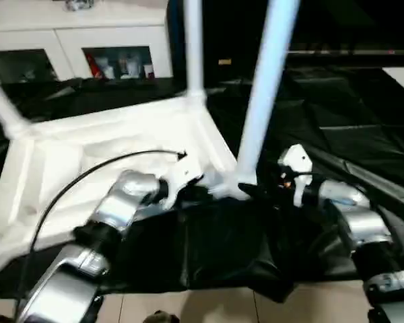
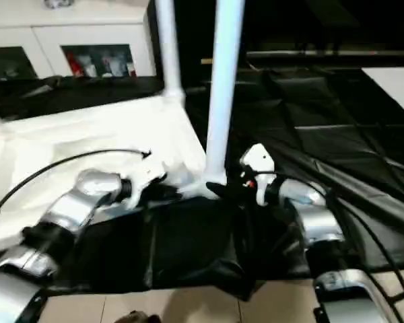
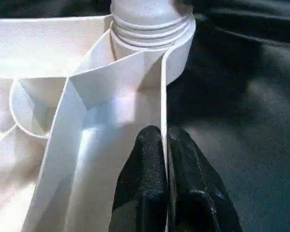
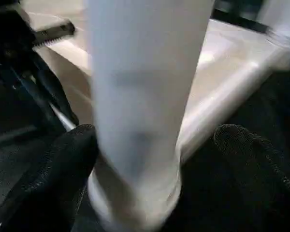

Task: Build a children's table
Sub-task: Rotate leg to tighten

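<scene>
A black-draped work table [image 1: 363, 141] is standing before white cabinets [image 1: 81, 40]. The left gripper [image 3: 165, 159] is pinching the upturned tabletop's [image 1: 108, 155] thin rim beside a corner socket. The right gripper [image 4: 154, 159] is spread wide around the near leg [image 1: 262, 94], one finger [image 4: 63, 164] touching it. Two more legs [image 1: 193, 47] are standing in their sockets.

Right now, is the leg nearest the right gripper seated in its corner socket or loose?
Seated but not fully screwed in: the leg rises from the tabletop corner socket, its threaded base still showing above it.
</scene>
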